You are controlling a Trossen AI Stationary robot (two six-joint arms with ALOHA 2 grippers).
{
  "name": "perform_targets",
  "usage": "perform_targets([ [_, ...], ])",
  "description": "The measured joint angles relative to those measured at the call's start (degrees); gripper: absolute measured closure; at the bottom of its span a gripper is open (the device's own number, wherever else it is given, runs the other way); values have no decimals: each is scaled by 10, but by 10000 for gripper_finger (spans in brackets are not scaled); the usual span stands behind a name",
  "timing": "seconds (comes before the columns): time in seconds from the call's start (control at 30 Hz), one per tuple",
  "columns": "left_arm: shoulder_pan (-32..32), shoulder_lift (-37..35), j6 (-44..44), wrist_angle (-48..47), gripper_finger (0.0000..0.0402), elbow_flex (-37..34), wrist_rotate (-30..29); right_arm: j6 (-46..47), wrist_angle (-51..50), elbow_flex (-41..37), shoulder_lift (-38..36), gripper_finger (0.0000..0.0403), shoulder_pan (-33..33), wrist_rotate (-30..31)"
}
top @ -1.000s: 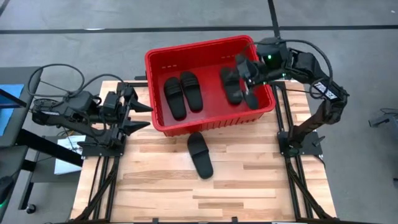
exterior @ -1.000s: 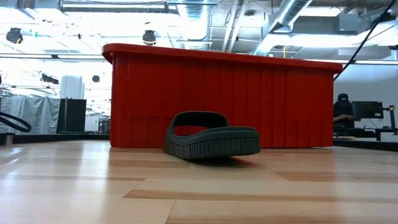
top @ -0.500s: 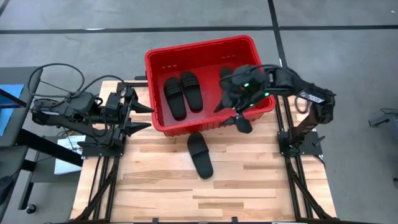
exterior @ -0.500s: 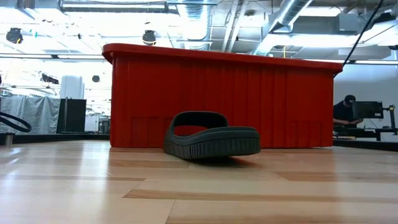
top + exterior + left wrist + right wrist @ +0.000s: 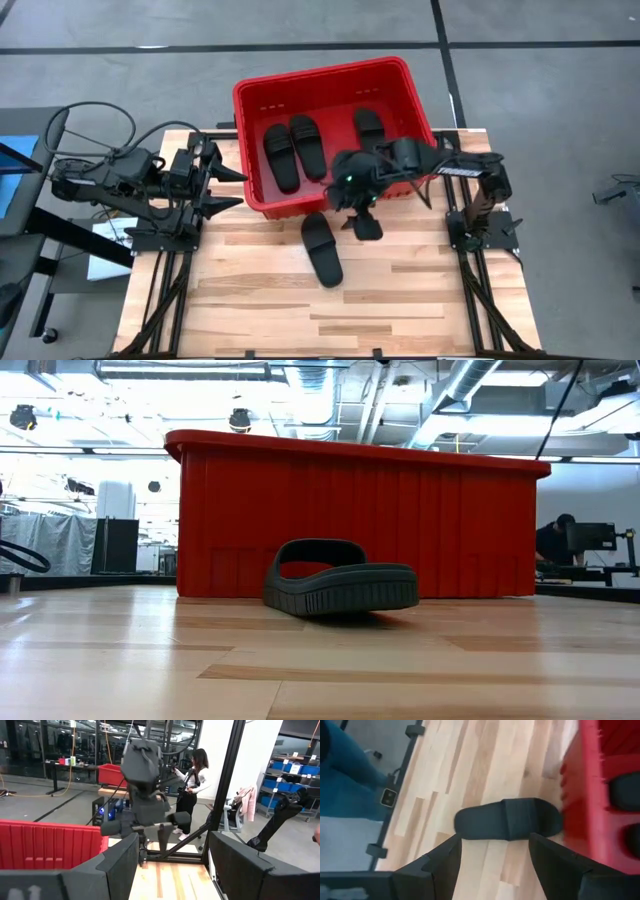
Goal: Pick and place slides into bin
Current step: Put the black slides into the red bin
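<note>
The red bin [image 5: 334, 82] stands at the table's far side. Three black slides lie in it: two side by side at its left [image 5: 294, 152] and one at its right [image 5: 369, 124]. Another slide [image 5: 322, 248] lies flat on the table just in front of the bin, and shows in the low view [image 5: 340, 580] and the right wrist view [image 5: 508, 819]. My right gripper [image 5: 356, 221] is open and empty, above the table at the bin's near wall, just right of that slide. My left gripper [image 5: 231, 188] is open and empty at the bin's left side.
Bare wooden table lies in front of the loose slide and to both sides of it. The bin's near wall [image 5: 360, 520] rises right behind the slide. A person stands in the room beyond the table [image 5: 192, 775].
My right gripper has gone from over the bin's right part toward the table's near edge and left, to the bin's near wall, and down, but is still well above the slide on the table. The slides and the bin have not moved.
</note>
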Motion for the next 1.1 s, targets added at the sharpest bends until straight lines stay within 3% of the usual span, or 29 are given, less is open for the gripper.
perform_targets([
  [0.4,0,0,-4,-3,168,0,7,83,-1,0,5,222,34,10],
  [0.57,0,0,-5,-4,168,0,30,125,-14,-1,32,209,54,47],
  [0.87,0,0,-24,-9,168,0,36,137,-34,0,120,170,99,47],
  [1.1,0,0,-24,-17,168,0,36,119,-42,-1,183,166,117,47],
])
